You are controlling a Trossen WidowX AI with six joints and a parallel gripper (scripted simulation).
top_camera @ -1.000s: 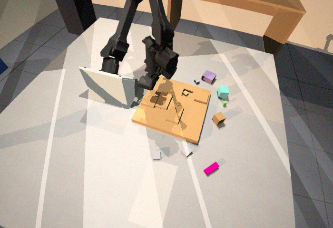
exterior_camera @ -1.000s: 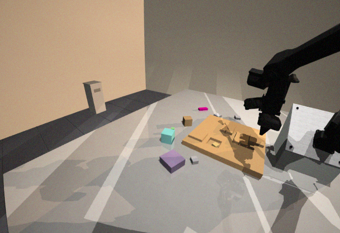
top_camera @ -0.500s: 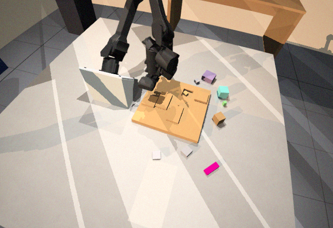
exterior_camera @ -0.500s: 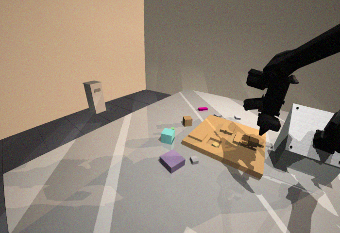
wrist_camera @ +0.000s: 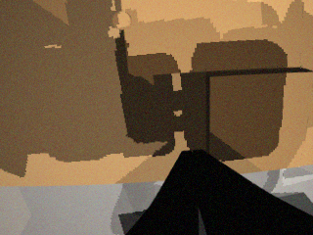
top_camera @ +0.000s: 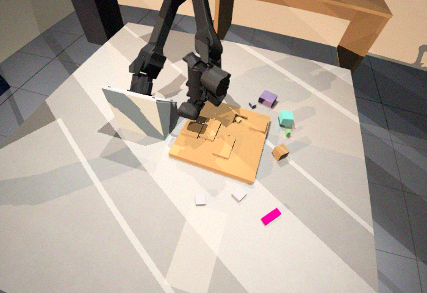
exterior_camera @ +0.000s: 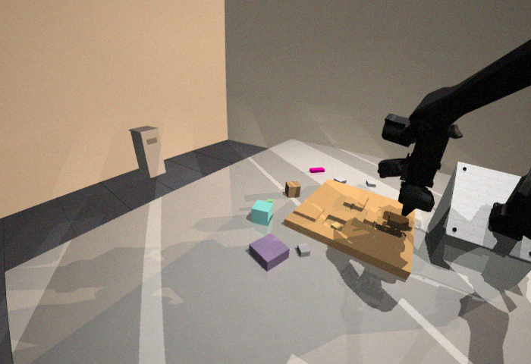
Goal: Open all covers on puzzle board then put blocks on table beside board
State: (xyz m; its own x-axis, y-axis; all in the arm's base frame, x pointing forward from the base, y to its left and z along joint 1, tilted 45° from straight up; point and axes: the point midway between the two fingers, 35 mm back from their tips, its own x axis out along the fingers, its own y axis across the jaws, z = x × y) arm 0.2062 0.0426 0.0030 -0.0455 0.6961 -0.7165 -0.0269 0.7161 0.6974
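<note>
Over the corner of the flat tan wooden puzzle board (top_camera: 221, 144) nearest the arm's base, toward the far edge of the counter (top_camera: 82, 207), your black gripper (top_camera: 188, 111) hangs low with its fingers pressed together on nothing. Used like that they work as a pusher, and the tip sits at or just above a cover (top_camera: 210, 129) in that shaded corner; whether it is touching the cover cannot be told. From the wrist view a cover edge and a small pale pin (wrist_camera: 121, 22) lie just ahead of the tip.

You look to be in the cover-opening stage. One small yellowish block (top_camera: 238, 119) shows in an uncovered well near the board's far edge, so lifting has not begun for it. Loose pieces beside the board toward the counter's right edge include a purple block (top_camera: 268, 97), a teal cube (top_camera: 285, 118) and a brown cube (top_camera: 280, 151); whether they came from wells cannot be told.

Next, keep the tip low and steady and drive the cover along its track or around its pin until the well beneath is fully exposed. Watch that the board itself does not slide under the push.
</note>
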